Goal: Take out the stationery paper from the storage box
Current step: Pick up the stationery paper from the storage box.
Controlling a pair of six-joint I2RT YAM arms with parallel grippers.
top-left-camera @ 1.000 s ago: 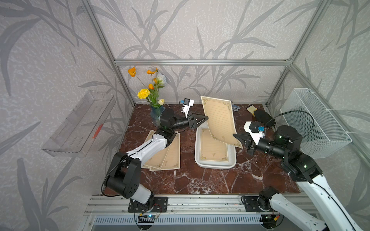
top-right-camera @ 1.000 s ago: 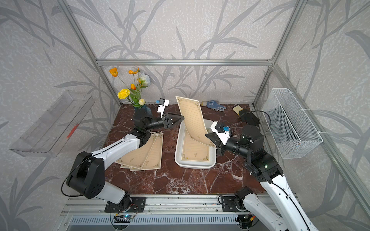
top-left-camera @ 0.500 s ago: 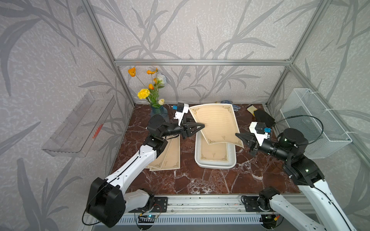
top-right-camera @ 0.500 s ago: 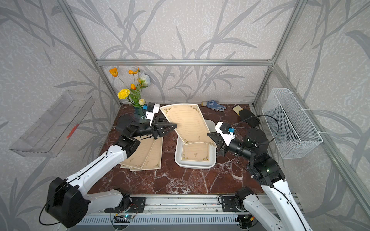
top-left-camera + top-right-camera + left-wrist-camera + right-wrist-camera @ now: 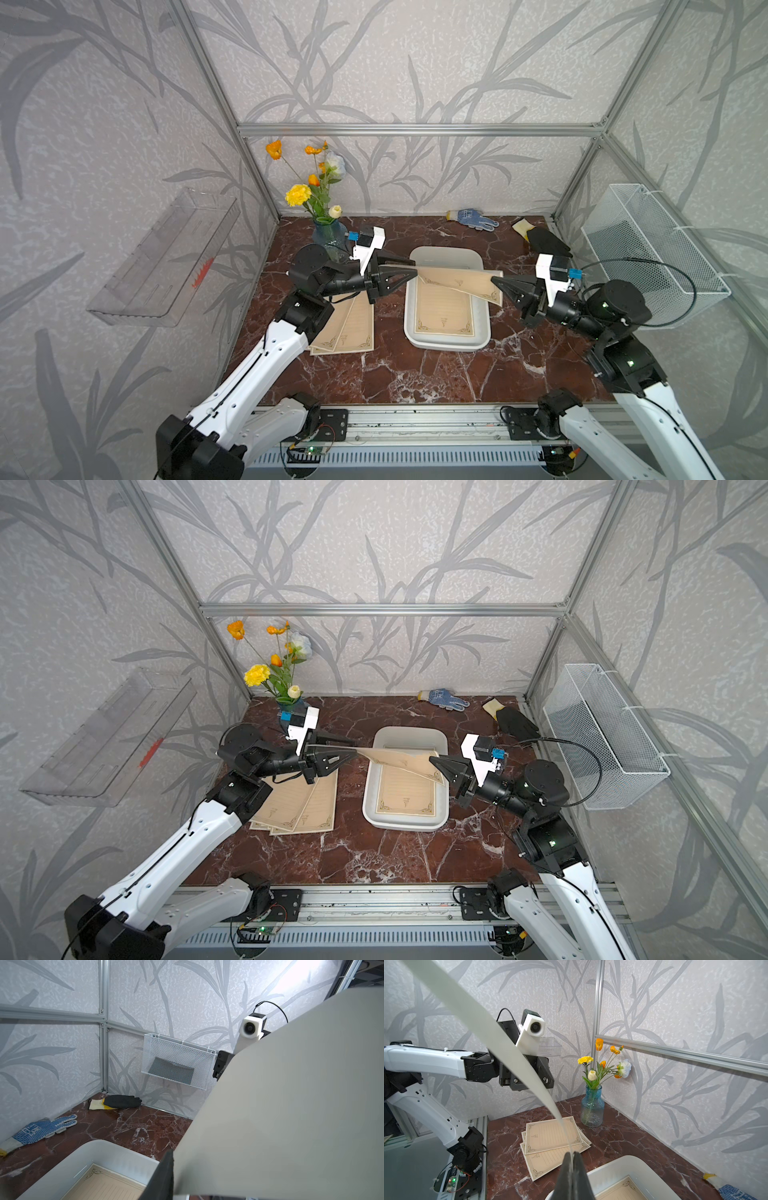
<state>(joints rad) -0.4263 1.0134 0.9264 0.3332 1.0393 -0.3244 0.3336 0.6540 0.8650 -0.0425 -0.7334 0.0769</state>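
Marble tabletop (image 5: 395, 374): sheet (image 5: 457, 280) above box (image 5: 446, 347)

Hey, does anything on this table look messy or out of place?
The removed sheets beside the vase lie fanned and crooked, not squared. A blue-dotted glove and a black glove lie stray along the back edge.

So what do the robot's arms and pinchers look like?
The left arm and right arm are white with black joints. The left gripper and right gripper have pointy black fingers, a white boxy camera and a blue tag. A black cable loops off the right one.
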